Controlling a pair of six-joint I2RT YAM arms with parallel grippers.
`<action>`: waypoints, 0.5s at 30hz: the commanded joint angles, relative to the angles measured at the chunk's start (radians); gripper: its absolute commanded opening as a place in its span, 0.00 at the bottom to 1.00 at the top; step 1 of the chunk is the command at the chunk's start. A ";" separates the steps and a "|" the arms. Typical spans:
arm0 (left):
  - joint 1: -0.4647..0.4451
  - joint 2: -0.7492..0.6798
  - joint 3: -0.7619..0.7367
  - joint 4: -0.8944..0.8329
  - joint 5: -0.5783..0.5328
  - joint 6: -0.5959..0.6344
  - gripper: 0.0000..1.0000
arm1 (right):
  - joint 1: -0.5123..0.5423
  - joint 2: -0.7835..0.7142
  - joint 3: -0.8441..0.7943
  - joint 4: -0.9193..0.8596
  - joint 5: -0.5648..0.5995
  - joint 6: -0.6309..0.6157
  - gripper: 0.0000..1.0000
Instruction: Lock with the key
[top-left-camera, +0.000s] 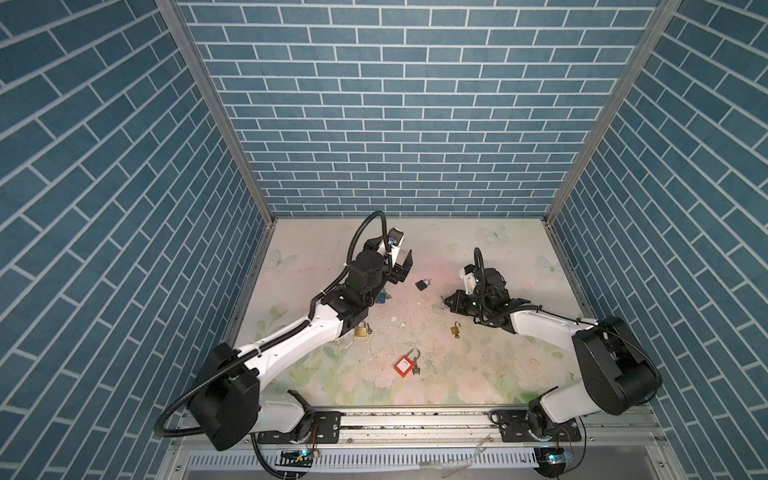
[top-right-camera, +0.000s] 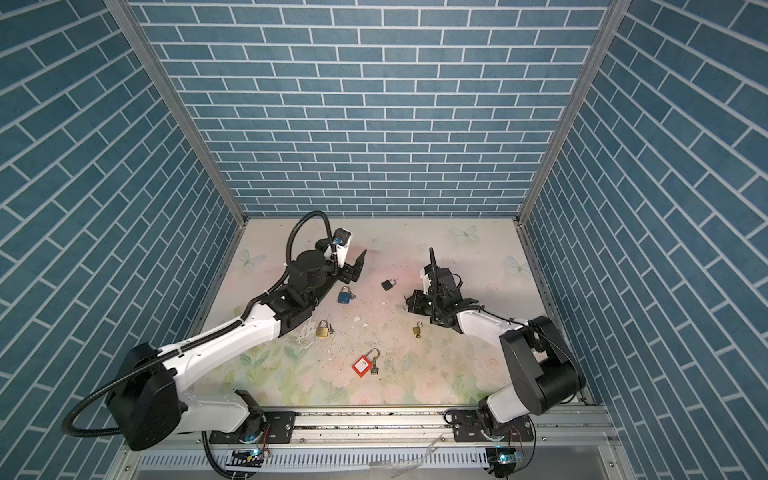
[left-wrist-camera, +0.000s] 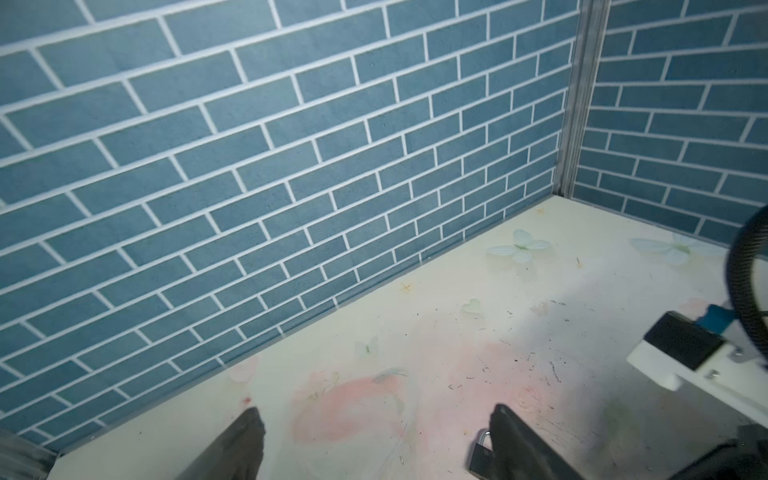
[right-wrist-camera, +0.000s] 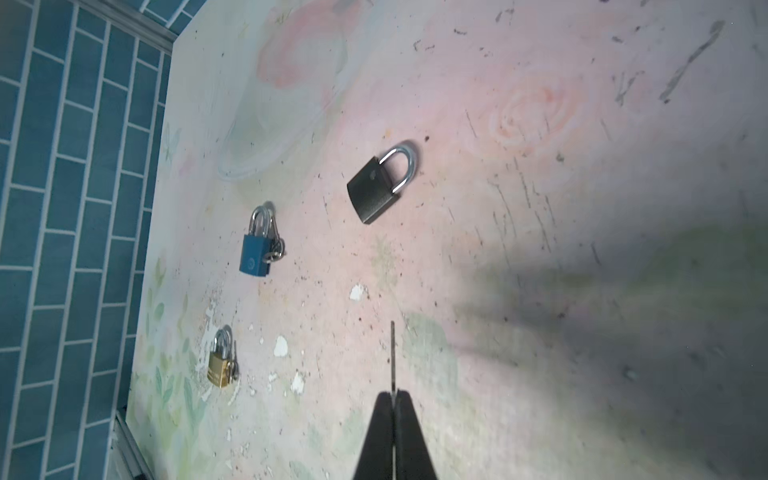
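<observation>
The left gripper (left-wrist-camera: 376, 419), jaws spread wide, hangs above the floral table (left-wrist-camera: 457, 316); one finger (left-wrist-camera: 523, 444) partly hides the black padlock (left-wrist-camera: 478, 457) from the left wrist camera.

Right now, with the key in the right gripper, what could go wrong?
1. The key is pinched only at the tips of the right gripper; it may twist on insertion.
2. The black padlock lies loose and the left gripper is open, not gripping it; a push would likely slide it.
</observation>
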 joint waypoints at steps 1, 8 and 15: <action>0.020 -0.074 -0.075 0.001 -0.018 -0.154 0.86 | -0.018 0.063 0.043 0.015 -0.034 0.101 0.00; 0.031 -0.212 -0.229 0.048 0.105 -0.220 0.86 | -0.049 0.217 0.110 0.077 -0.106 0.189 0.00; 0.031 -0.281 -0.256 0.026 0.154 -0.173 0.86 | -0.048 0.294 0.170 0.086 -0.111 0.216 0.00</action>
